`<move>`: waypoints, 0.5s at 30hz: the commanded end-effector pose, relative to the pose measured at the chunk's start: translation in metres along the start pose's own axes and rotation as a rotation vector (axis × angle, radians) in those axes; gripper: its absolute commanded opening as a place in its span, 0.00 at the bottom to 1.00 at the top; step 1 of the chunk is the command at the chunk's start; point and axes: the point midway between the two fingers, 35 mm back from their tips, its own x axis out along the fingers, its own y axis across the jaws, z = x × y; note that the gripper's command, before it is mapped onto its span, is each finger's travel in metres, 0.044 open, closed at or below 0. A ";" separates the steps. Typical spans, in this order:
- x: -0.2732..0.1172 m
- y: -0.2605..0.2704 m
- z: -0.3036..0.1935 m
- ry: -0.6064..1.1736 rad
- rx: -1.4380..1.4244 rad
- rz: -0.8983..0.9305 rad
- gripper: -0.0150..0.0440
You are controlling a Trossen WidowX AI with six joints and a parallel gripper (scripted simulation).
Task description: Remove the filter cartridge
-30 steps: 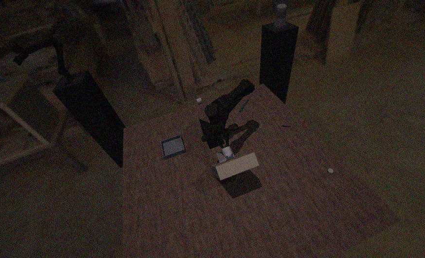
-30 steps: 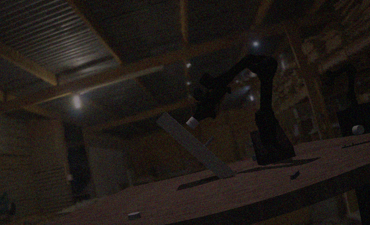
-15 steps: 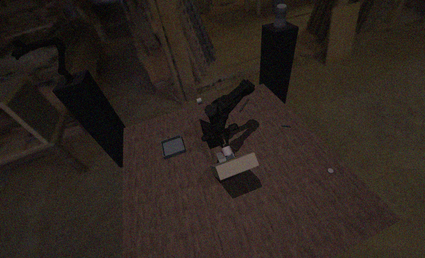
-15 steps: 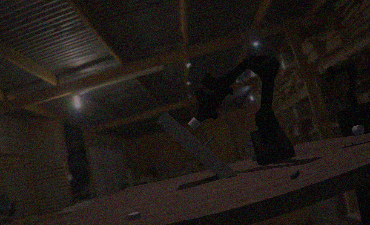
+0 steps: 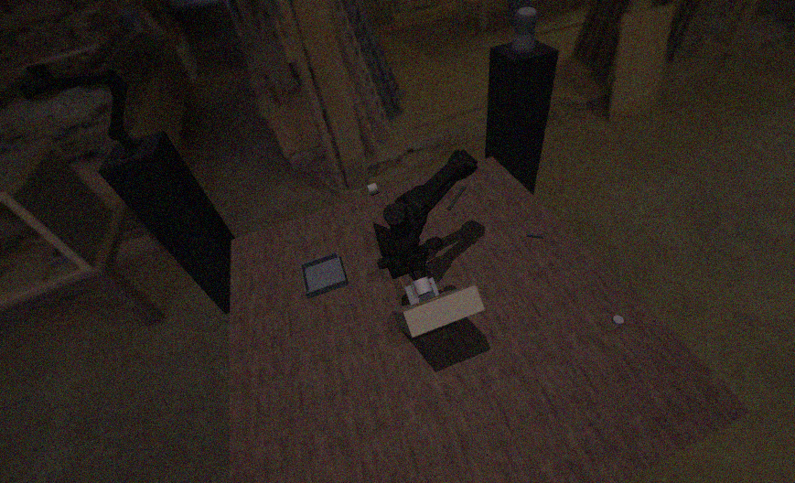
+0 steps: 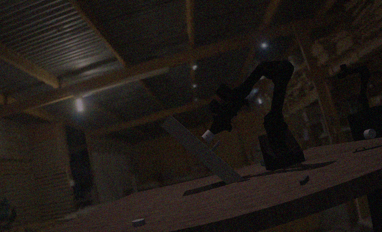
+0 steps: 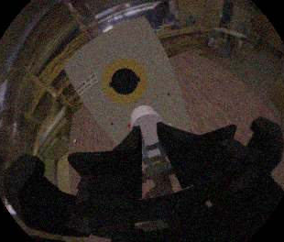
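The white round cartridge (image 5: 422,284) (image 6: 207,135) (image 7: 143,113) is out of the panel, held in the air in front of its face. My gripper (image 5: 420,276) (image 6: 212,131) (image 7: 147,126) is shut on it; the fingers grip its near end. The slots are hidden between the fingers. The tilted service panel (image 5: 445,311) (image 6: 198,149) (image 7: 147,46) shows an empty dark hole (image 7: 125,82) with a yellow ring (image 7: 125,99) around it. The tray (image 5: 327,290), dark-rimmed with a grey floor, lies on the table left of the arm base in the top view, away from the gripper.
On the table (image 5: 339,383) (image 6: 169,207) are a white disc (image 5: 617,319) (image 6: 138,222), a small dark bar (image 5: 534,235) (image 6: 304,180), a thin grey strip (image 5: 456,198) and a white cylinder (image 5: 372,188) (image 6: 369,133). Tall black blocks (image 5: 175,219) (image 5: 520,111) stand beyond the table edges.
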 end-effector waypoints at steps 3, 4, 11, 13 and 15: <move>0.001 -0.002 -0.006 0.001 0.002 0.000 0.30; 0.001 -0.002 -0.006 0.001 0.002 0.000 0.34; 0.001 -0.002 -0.006 0.001 0.002 0.000 0.44; 0.001 -0.002 -0.006 0.001 0.002 0.000 0.44; 0.001 -0.002 -0.006 0.001 0.002 0.000 0.44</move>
